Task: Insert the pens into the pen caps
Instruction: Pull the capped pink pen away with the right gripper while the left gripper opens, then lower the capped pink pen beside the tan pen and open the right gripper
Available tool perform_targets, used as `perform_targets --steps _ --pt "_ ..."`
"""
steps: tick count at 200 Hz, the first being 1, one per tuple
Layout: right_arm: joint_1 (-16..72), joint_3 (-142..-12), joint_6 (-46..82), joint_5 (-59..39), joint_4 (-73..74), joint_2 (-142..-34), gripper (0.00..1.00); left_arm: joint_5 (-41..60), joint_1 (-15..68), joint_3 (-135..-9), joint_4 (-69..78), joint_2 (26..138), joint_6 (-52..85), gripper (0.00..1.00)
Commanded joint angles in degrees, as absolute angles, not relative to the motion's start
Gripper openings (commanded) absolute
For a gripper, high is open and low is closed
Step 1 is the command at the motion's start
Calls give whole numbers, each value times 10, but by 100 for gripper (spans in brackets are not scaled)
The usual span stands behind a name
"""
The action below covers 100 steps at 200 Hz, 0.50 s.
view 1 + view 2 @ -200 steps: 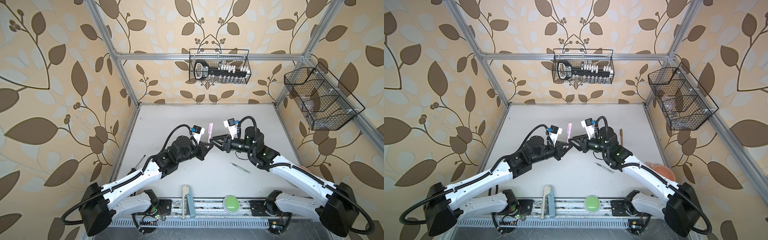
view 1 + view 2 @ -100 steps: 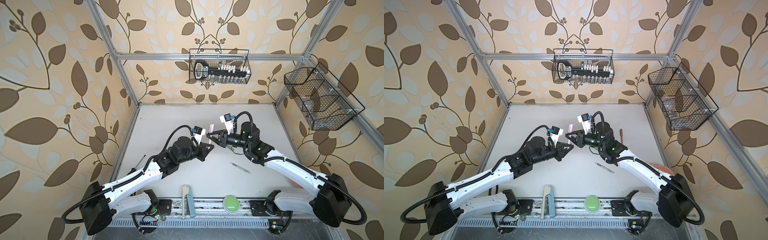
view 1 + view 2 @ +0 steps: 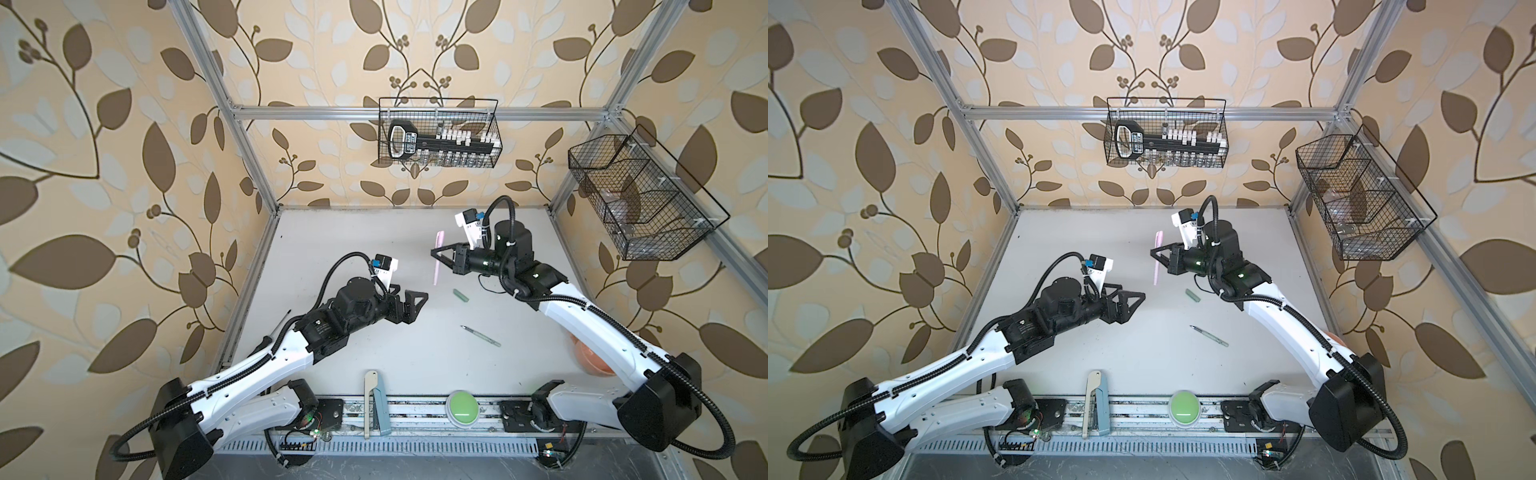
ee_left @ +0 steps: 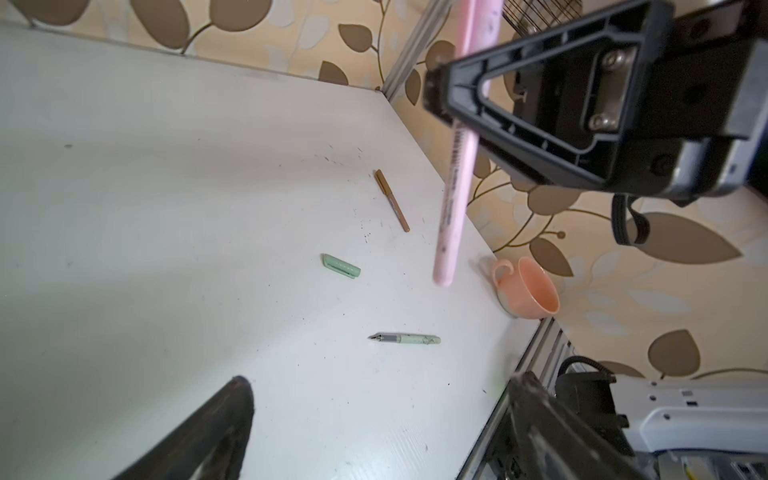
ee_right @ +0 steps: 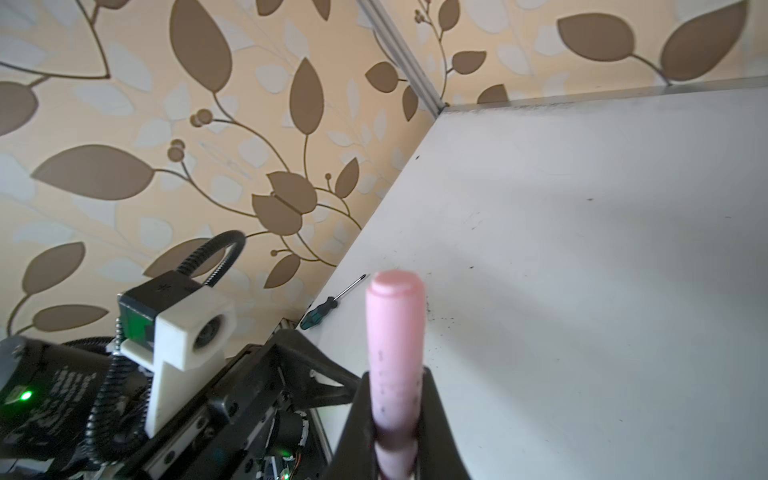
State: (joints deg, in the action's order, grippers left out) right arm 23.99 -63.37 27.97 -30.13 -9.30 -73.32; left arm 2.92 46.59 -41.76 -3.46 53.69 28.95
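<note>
I'm looking down on the white table (image 3: 374, 257). The right-wall basket (image 3: 665, 245) is split into compartments; something clear lies in them, I think, but the mesh blurs it. The far-wall basket (image 3: 436, 100) holds a black handled rack (image 3: 440, 144) with white blocks. My left gripper (image 3: 417, 306) hangs mid-table, fingers spread wide, gripping nothing. My right gripper (image 3: 435, 253) is clenched on the pink pen (image 3: 436, 275), held above the table, far of centre. The peach cup (image 4: 509, 286) sits at the right edge. The green pen (image 3: 481, 336) and green cap (image 3: 460, 296) lie apart, right of centre; the brown pen (image 4: 392, 200) lies farther back.
</note>
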Motion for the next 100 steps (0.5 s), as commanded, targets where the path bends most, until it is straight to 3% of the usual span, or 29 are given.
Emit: perform_targets --steps 1,59,100 --pt "187 -657 192 -274 -262 -759 0 -48 470 -408 -129 492 317 99" --pt "94 -676 94 -56 -387 -909 0 -53 470 -411 -243 451 335 99" --pt "58 -708 69 -25 -391 -1029 0 -64 470 -438 -290 433 354 99"
